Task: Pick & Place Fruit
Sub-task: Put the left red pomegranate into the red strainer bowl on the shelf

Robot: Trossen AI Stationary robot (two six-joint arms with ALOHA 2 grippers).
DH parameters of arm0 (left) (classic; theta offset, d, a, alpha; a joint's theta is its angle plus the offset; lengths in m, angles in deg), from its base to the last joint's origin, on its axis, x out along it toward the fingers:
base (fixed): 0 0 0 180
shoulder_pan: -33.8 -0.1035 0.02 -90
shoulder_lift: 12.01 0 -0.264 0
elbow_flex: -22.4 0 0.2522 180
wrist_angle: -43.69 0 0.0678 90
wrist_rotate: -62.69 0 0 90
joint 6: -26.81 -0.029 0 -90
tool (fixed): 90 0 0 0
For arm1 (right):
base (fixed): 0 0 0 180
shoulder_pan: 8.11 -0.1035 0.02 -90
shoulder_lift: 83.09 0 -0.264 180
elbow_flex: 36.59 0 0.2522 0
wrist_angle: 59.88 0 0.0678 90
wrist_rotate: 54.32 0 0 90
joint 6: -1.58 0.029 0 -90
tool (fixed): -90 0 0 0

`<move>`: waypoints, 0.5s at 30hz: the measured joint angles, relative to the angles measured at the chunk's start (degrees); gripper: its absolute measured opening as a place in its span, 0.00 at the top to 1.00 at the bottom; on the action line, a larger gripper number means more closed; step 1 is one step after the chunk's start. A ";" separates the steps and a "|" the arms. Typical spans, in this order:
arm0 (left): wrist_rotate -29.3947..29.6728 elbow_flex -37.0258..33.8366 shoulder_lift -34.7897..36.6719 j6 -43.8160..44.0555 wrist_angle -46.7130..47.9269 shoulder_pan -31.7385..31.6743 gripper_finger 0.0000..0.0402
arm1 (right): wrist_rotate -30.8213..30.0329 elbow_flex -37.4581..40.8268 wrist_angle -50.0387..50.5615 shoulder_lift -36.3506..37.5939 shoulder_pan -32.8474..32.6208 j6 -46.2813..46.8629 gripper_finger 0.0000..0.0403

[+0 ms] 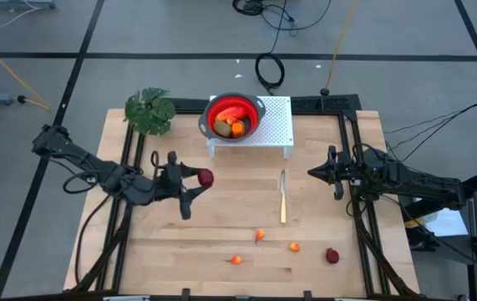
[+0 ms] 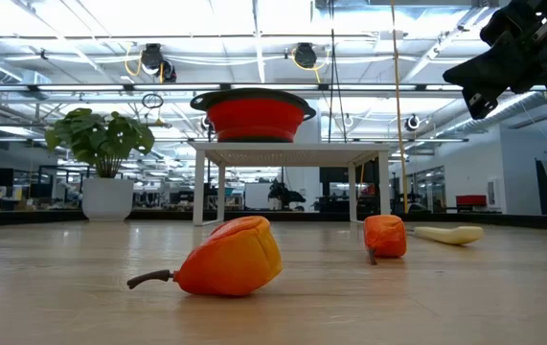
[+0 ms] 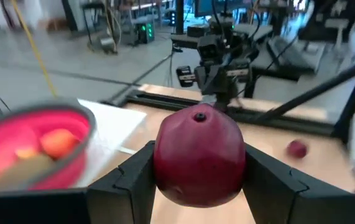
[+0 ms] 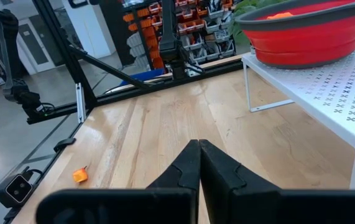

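**One dark-red fruit held over the bench, four more lying loose**

Two arms reach in over the bench (image 1: 221, 209) from opposite sides. The left arm stretches in high from the left edge, its wrist pointing right, and the left gripper (image 1: 198, 179) has its fingers (image 3: 127, 180) clamped on a dark-red fruit (image 3: 199, 155), held just left of the white perforated stand (image 1: 276, 121). A leafy green plant (image 1: 149, 110) stands at the back left corner. On the stand sits a red colander bowl (image 1: 235, 115) already holding several fruits: a red oblong one, a brown one and an orange one. A slim knife (image 1: 283, 196) lies right of centre, pointing front to back. Along the front of the bench lie three small orange fruits (image 1: 259, 235), (image 1: 235, 259), (image 1: 294, 247) and a second dark-red fruit (image 1: 332, 255). The right arm comes in from the right edge, its wrist pointing left, and the right gripper (image 1: 322, 173) hangs above the bench with its fingers (image 4: 186, 165) pressed together on nothing.

The low view alone shows the stemmed shape of the nearest orange fruit (image 2: 230, 259) and another (image 2: 385, 237) behind it, with the bowl (image 2: 254, 115) raised on the stand's legs. The left wrist view alone shows the dimple on the held fruit and the right gripper (image 3: 221, 74) beyond. The right wrist view shows one orange fruit (image 4: 80, 175) at the lower left.

No writing is legible.
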 joint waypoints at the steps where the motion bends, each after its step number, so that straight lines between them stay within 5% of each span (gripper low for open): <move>1: 0.02 0.00 0.00 -2.67 0.00 -0.28 0.51 | 0.00 0.00 0.00 0.00 0.01 0.00 1.00; 7: 0.02 0.00 0.00 -14.52 0.02 -1.87 0.51 | 0.00 0.00 0.00 0.00 0.01 0.00 1.00; 15: -1.84 0.00 0.00 -14.58 0.01 -3.23 0.51 | 0.00 0.00 0.00 0.00 0.01 0.00 1.00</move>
